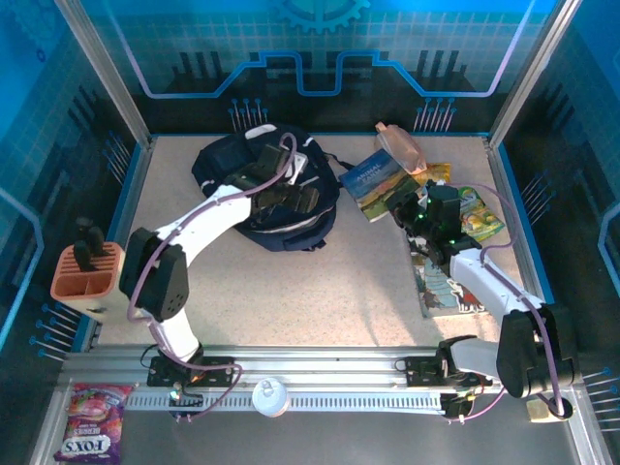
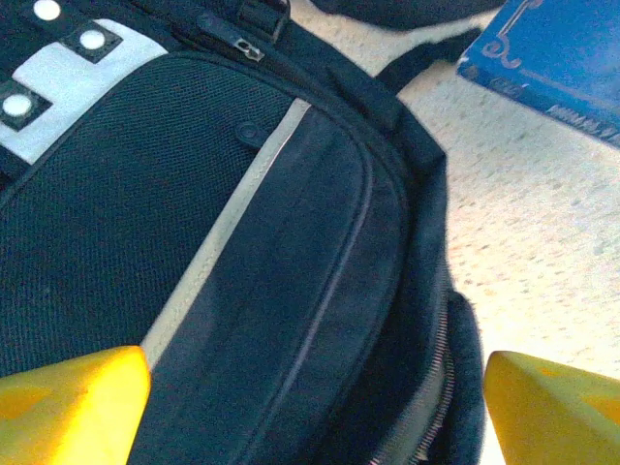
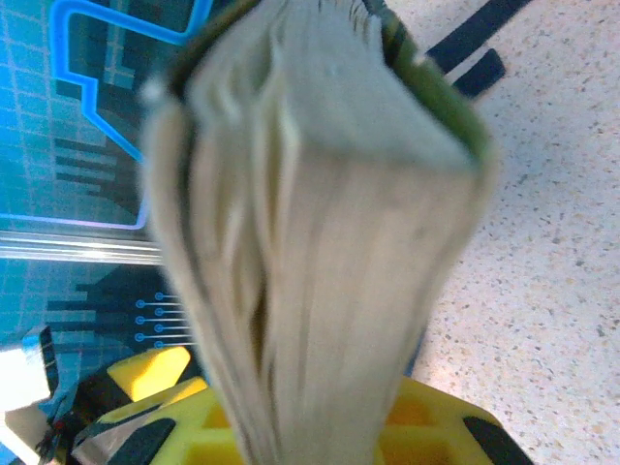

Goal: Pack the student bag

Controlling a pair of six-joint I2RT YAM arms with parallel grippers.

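Leaving a sweets packet [image 1: 94, 422] idle at the near left. Pinching a green-covered book [image 3: 310, 223] in the right gripper [image 1: 431, 215] at mid right, just beyond a magazine [image 1: 441, 289]. Hovering the left gripper [image 2: 310, 407], fingers spread, over the student bag [image 1: 225, 167], far centre. Risking a slip: pages fanning loose. Zip standing open.

white arms [image 1: 208, 228], purple cables [image 1: 132, 281], yellow fingers [image 2: 68, 402]
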